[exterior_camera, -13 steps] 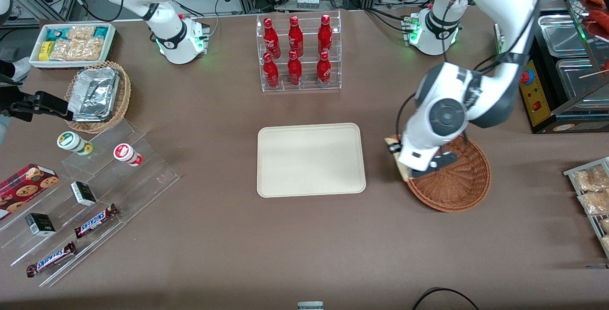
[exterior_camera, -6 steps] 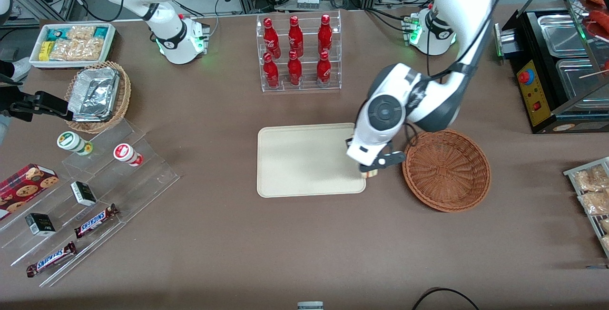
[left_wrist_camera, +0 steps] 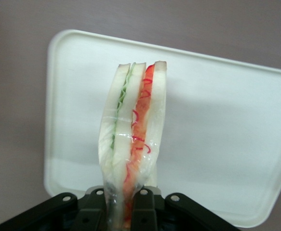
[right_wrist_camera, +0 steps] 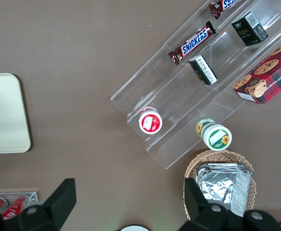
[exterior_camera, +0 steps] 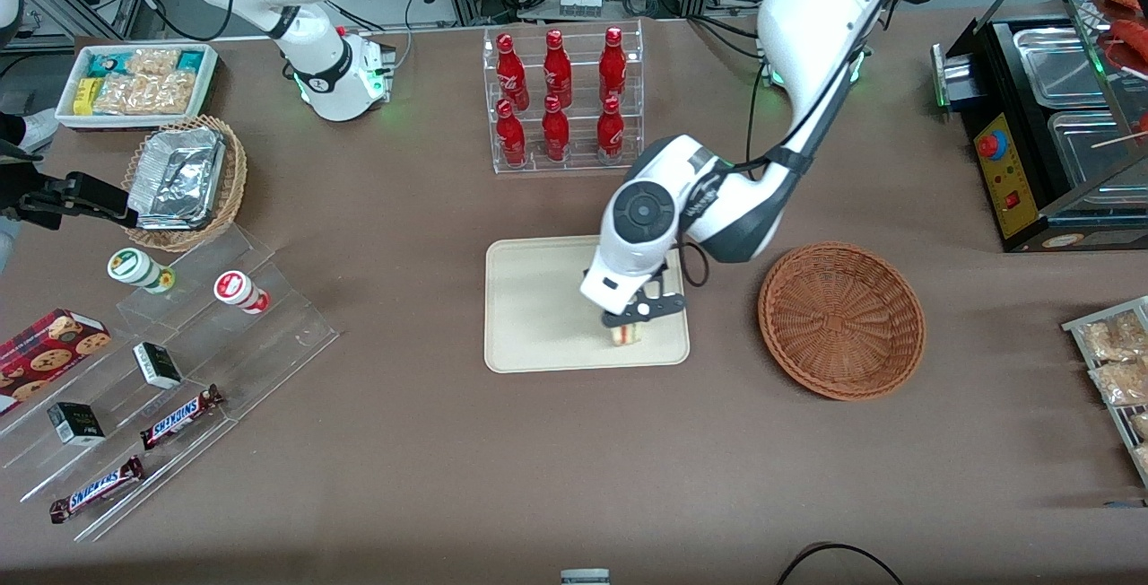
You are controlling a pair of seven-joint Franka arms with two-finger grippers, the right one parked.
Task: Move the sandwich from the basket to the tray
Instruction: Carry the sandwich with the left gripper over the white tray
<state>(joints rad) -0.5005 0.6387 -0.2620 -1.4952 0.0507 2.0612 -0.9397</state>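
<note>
Pincer (exterior_camera: 630, 323) moved from basket (exterior_camera: 841, 321), sandwich (exterior_camera: 628, 333) gripped over tray (exterior_camera: 538, 298)

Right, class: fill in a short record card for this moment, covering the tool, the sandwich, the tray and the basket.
tool: over the tray, shut on the sandwich
sandwich: held by one end, layered edge showing, above the tray
tray: cream, nothing resting on its visible surface
basket: beside the tray, toward the working arm's end, nothing in it
stage: sandwich carried over the tray, not yet released
</note>
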